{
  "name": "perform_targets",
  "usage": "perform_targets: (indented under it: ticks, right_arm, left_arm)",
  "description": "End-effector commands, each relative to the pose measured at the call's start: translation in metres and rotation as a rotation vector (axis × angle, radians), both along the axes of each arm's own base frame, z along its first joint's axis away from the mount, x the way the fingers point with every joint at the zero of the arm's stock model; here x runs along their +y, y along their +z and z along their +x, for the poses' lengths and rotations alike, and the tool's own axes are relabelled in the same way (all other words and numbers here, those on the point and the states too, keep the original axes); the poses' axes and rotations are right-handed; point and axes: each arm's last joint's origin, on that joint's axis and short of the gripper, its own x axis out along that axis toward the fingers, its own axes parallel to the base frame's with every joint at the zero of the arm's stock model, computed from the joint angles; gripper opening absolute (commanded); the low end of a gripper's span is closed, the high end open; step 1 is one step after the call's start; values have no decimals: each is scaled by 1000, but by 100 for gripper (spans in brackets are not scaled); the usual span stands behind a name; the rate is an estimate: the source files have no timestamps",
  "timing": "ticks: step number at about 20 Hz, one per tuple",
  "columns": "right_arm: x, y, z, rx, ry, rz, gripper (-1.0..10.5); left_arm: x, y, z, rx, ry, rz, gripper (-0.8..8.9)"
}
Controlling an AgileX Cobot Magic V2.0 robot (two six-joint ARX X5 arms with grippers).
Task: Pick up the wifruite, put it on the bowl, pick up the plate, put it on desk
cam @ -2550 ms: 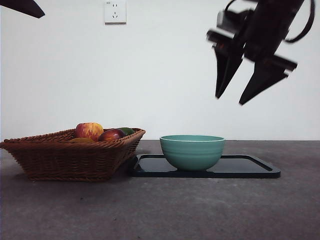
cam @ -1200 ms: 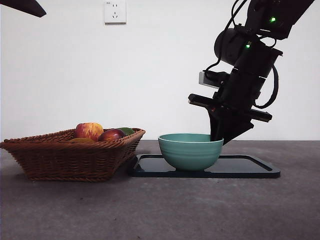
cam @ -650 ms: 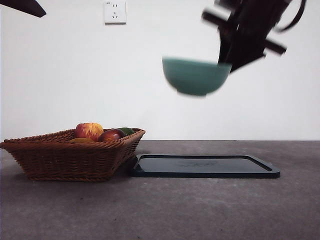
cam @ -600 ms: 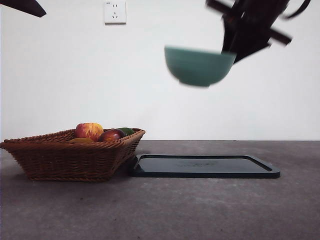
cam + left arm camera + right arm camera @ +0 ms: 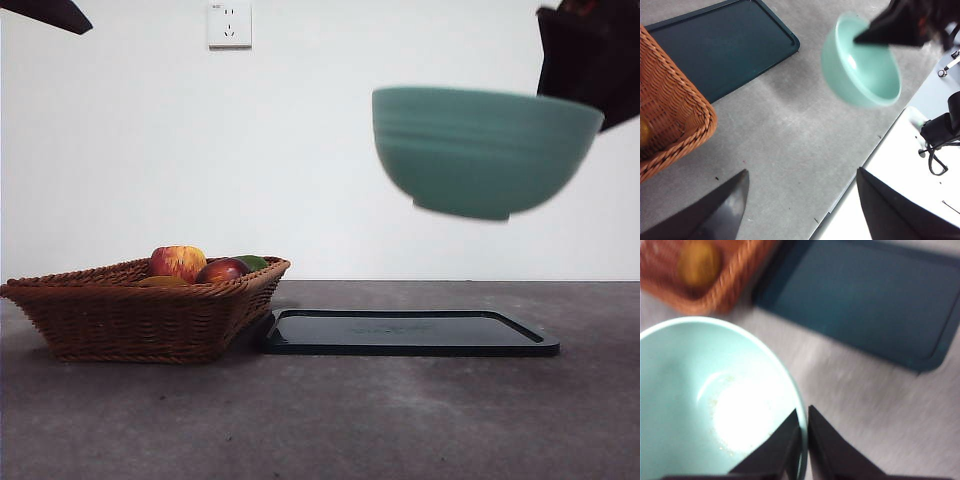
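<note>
High above the desk [image 5: 330, 420], the right gripper [image 5: 802, 427] holds the green bowl [image 5: 485, 150] in the air. Its two black jaws pinch the bowl's rim, one inside and one outside. The bowl is empty; there is no fruit in it. It hangs tipped a little, well above the dark tray [image 5: 410, 333] and toward its right end.

The tray lies flat on the desk with nothing on it, just beside the woven basket [image 5: 140, 310]. This tray looks like the plate the task talks about.

The brownish-orange fruit [image 5: 699, 262] sits in the basket, next to a red-and-yellow apple [image 5: 178, 262] and a dark red fruit [image 5: 222, 270]. Nobody is touching it.

The left gripper [image 5: 800, 200] waits up high, away from everything. Its jaws are spread wide and hold nothing.

So it seems not much of the task is done. The fruit is not in the bowl yet. The tray is already on the desk, but no one has picked it up. I think the bowl has to be set down first, then the fruit goes into it, and the tray comes after that.
</note>
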Motion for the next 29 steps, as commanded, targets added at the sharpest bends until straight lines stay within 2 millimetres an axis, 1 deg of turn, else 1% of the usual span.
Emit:
perform_targets:
  ticks: [1,3,6,11,14,19,23,24,28,29]
  right_arm:
    - [8,-8,0,6,12,18,8]
    - [16,-15,0,2,10,9,8]
    - [28,-25,7,9,1,-19,8]
    - [46,-60,27,104,17,-85,8]
    - [54,-76,35,134,23,-105,8]
    - [62,-89,40,155,34,-115,8]
    - [63,-93,40,173,24,-120,14]
    - [64,-93,40,174,24,-120,35]
    - [64,-92,40,186,1,-108,267]
    - [63,-91,40,183,0,-106,278]
  left_arm:
    - [-1,3,1,-18,-15,-3,343]
    - [-1,3,1,-18,-15,-3,343]
    - [-1,3,1,-18,-15,-3,343]
    - [-1,3,1,-17,-15,-3,343]
    - [-1,3,1,-17,-15,-3,343]
    - [-1,3,1,-17,-15,-3,343]
    - [-1,3,1,-18,-15,-3,343]
    - [-1,3,1,-17,-15,-3,343]
    - [-1,3,1,-17,-15,-3,343]
    - [-1,3,1,-17,-15,-3,343]
